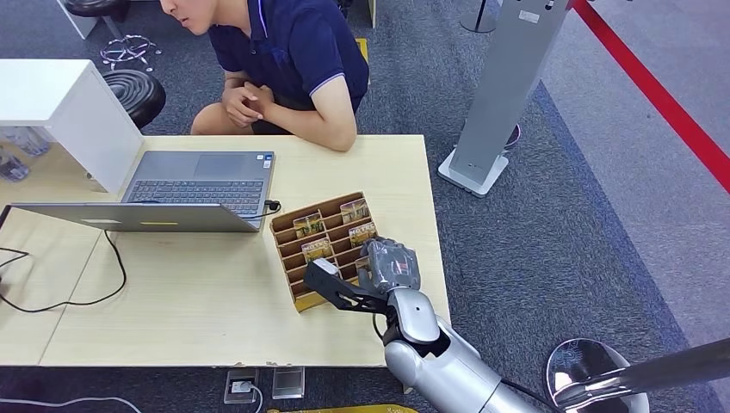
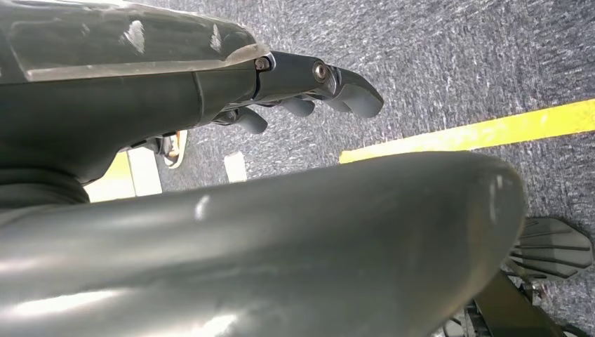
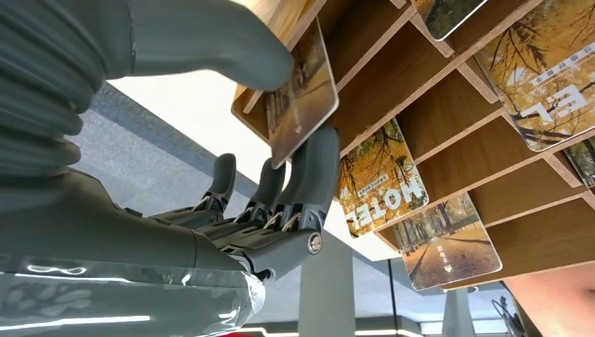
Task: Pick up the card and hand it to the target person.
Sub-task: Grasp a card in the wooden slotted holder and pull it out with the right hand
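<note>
fingers point(image 3: 312, 168) of right hand point(image 1: 389, 267) pinch card point(image 3: 300, 95) | card rack point(image 1: 323, 245) | left hand point(image 2: 309, 88) seemingly curled, empty

Card point(image 3: 303, 98) golden autumn-tree print; rack point(image 1: 320, 245) brown wood; table point(image 1: 215, 292) pale wood; carpet point(image 1: 551, 232) grey, perhaps speckled.

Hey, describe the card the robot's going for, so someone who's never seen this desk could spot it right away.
On the light wooden table, right of the laptop, stands a brown slotted card rack. The card sits at the rack's near right corner, by the table's edge. Unlike the other autumn-tree cards resting in their slots, it is pinched between the thumb and fingers of the right hand.
</note>
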Available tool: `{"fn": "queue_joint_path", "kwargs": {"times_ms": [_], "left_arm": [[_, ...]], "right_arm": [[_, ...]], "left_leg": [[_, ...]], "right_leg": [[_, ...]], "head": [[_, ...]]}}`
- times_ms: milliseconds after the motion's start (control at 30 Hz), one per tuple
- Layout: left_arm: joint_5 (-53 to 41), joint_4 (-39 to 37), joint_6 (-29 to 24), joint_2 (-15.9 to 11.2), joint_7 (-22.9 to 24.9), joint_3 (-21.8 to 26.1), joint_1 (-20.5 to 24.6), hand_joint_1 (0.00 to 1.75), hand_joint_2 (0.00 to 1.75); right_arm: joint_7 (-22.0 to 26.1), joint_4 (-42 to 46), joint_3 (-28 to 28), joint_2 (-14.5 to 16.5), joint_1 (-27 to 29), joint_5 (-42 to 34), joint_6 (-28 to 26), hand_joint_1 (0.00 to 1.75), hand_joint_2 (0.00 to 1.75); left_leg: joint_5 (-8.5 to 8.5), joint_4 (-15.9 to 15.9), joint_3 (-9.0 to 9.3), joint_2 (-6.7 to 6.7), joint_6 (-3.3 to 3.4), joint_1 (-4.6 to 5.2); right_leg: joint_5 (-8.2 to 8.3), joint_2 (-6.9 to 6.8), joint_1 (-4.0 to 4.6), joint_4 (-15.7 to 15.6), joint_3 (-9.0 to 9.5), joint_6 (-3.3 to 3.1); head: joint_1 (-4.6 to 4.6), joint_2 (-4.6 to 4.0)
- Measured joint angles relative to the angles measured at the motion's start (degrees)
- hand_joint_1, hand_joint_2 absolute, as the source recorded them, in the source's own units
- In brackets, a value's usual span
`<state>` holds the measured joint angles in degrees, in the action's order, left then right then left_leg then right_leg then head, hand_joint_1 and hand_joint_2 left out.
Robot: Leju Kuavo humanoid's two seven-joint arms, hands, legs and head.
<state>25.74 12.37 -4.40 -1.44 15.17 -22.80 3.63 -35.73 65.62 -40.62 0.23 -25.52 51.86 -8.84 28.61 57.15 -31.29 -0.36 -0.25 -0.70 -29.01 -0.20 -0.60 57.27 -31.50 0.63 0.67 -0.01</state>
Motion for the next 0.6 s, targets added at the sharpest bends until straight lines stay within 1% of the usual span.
{"fn": "queue_joint_path", "kwargs": {"times_ms": [67,167,200,333,400,433,567,600], "left_arm": [[0.08,0.00,-0.17,0.00,0.00,0.00,0.00,0.00,0.00],[0.31,0.00,-0.37,0.00,0.00,-0.01,0.00,0.00,0.00],[0.39,0.00,-0.38,0.00,0.00,-0.01,0.00,0.00,0.00],[0.48,0.00,-0.36,0.00,0.00,-0.03,0.00,0.00,0.00],[0.49,0.00,-0.27,0.00,0.00,-0.09,0.00,0.00,0.00],[0.50,0.00,-0.21,0.00,0.00,-0.16,0.00,0.00,0.00],[0.60,0.00,0.10,0.00,-0.01,-0.45,0.00,0.00,0.00],[0.61,0.00,0.13,0.00,-0.01,-0.47,0.00,0.00,0.00]], "right_arm": [[0.14,-0.01,-0.02,0.01,-0.01,-0.13,-0.01,1.11,1.75],[0.30,-0.02,-0.05,0.01,-0.02,-0.45,-0.03,1.31,1.75],[0.33,-0.03,-0.05,0.01,-0.02,-0.55,-0.03,1.35,1.75],[0.43,-0.06,-0.06,0.02,-0.19,-0.64,-0.07,1.39,1.75],[0.46,-0.08,-0.06,0.06,-0.32,-0.66,-0.07,1.44,1.75],[0.46,-0.09,-0.06,0.08,-0.36,-0.67,-0.07,1.47,1.75],[0.50,-0.09,-0.06,0.09,-0.39,-0.75,-0.06,1.73,1.75],[0.50,-0.09,-0.06,0.09,-0.40,-0.75,-0.06,1.75,1.75]], "left_leg": [[0.00,0.00,0.00,0.00,0.00,0.00],[0.00,0.00,0.00,0.00,0.00,0.00],[0.00,0.00,0.00,0.00,0.00,0.00],[0.00,0.00,0.01,0.00,0.00,0.00],[0.00,0.00,0.01,0.00,0.00,0.00],[0.00,0.00,0.01,0.00,0.00,0.00],[0.00,0.00,0.01,0.00,0.00,0.00],[0.00,0.00,0.01,0.00,0.00,0.00]], "right_leg": [[0.00,0.00,0.00,0.00,0.00,0.00],[0.00,0.00,0.00,0.00,0.00,0.00],[0.00,0.00,0.00,0.00,0.00,0.00],[0.00,0.00,0.00,0.00,0.01,0.00],[0.00,0.00,0.00,0.00,0.01,0.00],[0.00,0.00,0.00,0.00,0.01,0.00],[0.00,0.00,0.00,0.00,0.01,0.00],[0.00,0.00,0.00,0.00,0.01,0.00]], "head": [[0.01,0.00],[0.01,-0.01],[0.01,-0.01],[0.01,-0.01],[0.00,-0.01],[0.00,-0.01],[0.01,-0.01],[0.01,-0.01]]}}
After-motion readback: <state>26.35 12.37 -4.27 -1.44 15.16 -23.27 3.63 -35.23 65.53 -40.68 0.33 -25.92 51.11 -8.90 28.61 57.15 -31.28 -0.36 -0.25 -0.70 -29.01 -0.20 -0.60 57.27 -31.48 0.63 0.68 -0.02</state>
